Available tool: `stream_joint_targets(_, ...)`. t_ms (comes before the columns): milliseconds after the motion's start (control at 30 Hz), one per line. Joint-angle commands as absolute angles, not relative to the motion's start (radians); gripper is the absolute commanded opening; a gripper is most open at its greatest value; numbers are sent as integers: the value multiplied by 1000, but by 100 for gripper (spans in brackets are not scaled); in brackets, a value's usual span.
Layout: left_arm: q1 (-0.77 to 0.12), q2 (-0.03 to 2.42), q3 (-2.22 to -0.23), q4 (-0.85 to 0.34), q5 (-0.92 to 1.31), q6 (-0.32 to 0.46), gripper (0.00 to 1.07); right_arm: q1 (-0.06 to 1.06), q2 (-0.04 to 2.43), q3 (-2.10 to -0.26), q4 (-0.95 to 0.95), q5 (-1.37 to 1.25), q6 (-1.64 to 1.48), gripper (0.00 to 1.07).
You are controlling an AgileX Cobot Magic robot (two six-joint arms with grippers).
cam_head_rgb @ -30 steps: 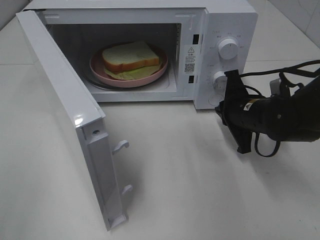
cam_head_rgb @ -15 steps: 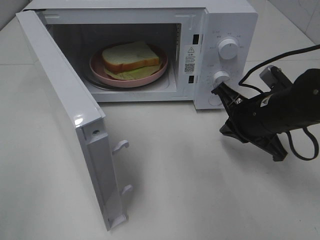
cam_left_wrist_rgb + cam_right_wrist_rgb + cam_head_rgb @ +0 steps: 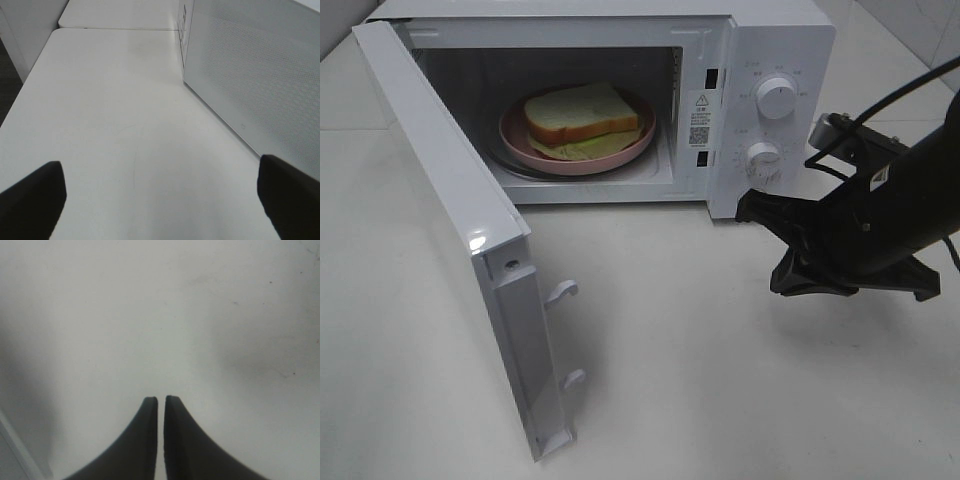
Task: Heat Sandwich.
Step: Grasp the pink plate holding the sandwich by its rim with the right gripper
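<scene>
Standing here, I count one of each main thing and two grippers. The left gripper [image 3: 160,200] shows only in its own wrist view. Its two black fingertips [image 3: 31,197] are spread wide with nothing between them, over the white tabletop [image 3: 670,380] and beside a white panel with a fine dotted mesh [image 3: 260,75].

The boxy white microwave oven [image 3: 760,30] stands with its white door [image 3: 430,170] swung out toward 7 o'clock. Two small white latch hooks [image 3: 563,291] stick out of the door's free edge.

Inside the cavity sits one round pink plate [image 3: 585,165]. On it is the sandwich [image 3: 580,110], a slice of white bread with a tan crust lying flat on a pale yellow-green layer. Its long axis runs roughly from 9 to 3 o'clock, and the crust edge faces the open front.

At 3 o'clock from the plate, the front frame carries a white sticker [image 3: 700,118] with a warning triangle and a QR code. Its print is too small to read. Further right are two round white knobs, the upper knob [image 3: 777,97] at 12 o'clock from the lower knob [image 3: 763,158], and the markings around them are unreadable.

At 4 o'clock from the oven hangs the black right arm [image 3: 880,220]. The right gripper [image 3: 161,407] has its fingers drawn together to a thin slit, gripping nothing.
</scene>
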State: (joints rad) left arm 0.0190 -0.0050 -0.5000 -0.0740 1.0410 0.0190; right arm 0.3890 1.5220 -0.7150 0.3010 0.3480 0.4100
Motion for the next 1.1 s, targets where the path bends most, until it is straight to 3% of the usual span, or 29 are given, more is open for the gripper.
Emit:
stream_joint_targets(33, 22, -31, -496, -79, 1034, 18, 98, 384, 1513, -793, 291, 533, 248, 10)
stream_joint_targets(533, 22, -31, -496, -79, 1034, 18, 98, 386, 1513, -982, 264, 897, -514, 13)
stream_joint_targets(1100, 22, -31, -496, -79, 1034, 18, 98, 386, 1513, -1014, 186, 877, -1492, 19)
